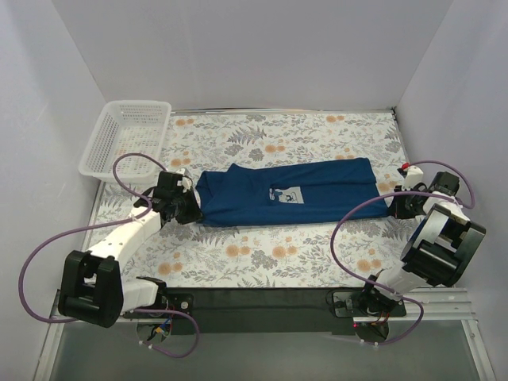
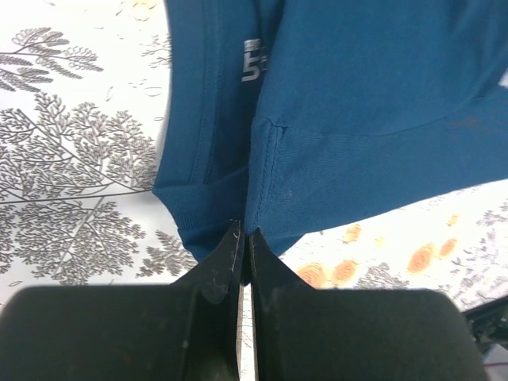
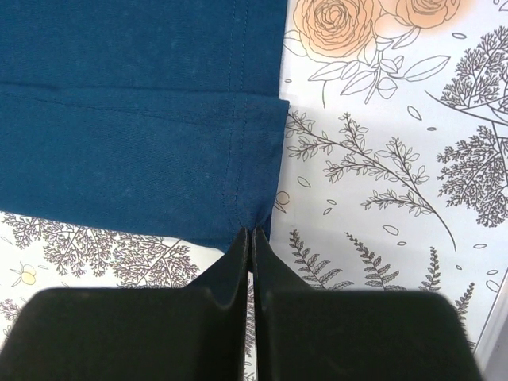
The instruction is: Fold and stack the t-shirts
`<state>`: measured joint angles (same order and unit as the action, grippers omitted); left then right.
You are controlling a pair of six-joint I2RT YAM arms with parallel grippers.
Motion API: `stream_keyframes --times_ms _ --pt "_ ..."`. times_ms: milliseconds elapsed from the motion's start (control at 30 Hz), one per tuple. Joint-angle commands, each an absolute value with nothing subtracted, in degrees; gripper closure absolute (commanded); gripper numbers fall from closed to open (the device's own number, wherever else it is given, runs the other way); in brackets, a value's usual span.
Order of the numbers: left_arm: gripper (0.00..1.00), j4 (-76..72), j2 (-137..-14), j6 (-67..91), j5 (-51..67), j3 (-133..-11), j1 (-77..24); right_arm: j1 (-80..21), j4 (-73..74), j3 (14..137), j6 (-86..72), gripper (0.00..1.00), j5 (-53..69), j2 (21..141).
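Ben: Where is the t-shirt [image 1: 317, 190]?

Mia: It lies flat in the middle of the table [image 1: 262, 254], which has flowers and leaves drawn all over it. The shirt is dark blue. It is folded into a long strip that goes from left to right.

Ben: Is there something on it?

Mia: Yes, a light square picture [image 1: 289, 194] sits on top, near the middle of the strip. It is too small for me to tell what it shows.

Ben: What about the left pincer [image 2: 242, 236]?

Mia: It is at the left end of the shirt, down low by the table. Its two black fingers [image 2: 210, 274] are pressed together, with just a thin line between them. The tips touch the edge of the blue cloth, right where a seam runs down. A bit of cloth is very likely caught in there.

Ben: And the right pincer [image 3: 252, 236]?

Mia: It is at the other end, on the right. It is squeezed closed too. Its tips meet just at the corner of the hem. From above it looks like it touches the shirt's corner, but I cannot tell if it has hold of anything.

Ben: What else is there?

Mia: A white basket [image 1: 99, 147] with little holes stands in the far left corner, well apart from the shirt. Purple cables [image 1: 349, 218] loop from both arms.
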<state>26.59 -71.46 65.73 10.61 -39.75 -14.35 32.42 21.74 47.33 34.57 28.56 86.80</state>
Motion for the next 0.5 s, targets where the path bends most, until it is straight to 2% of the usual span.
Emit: stream_keyframes --times_ms 0,200,467 --pt "1.0 26.37 -66.37 66.97 14.14 -39.55 -13.89 33.31 21.62 48.43 35.68 0.99 28.03 87.71" --pt "1.0 26.89 -67.76 74.96 23.38 -37.01 -13.8 33.4 22.76 49.04 35.86 0.99 30.06 87.89" --pt "1.0 30.76 -73.55 77.78 18.03 -35.59 -13.62 33.84 23.12 50.53 36.04 0.99 29.18 89.12"
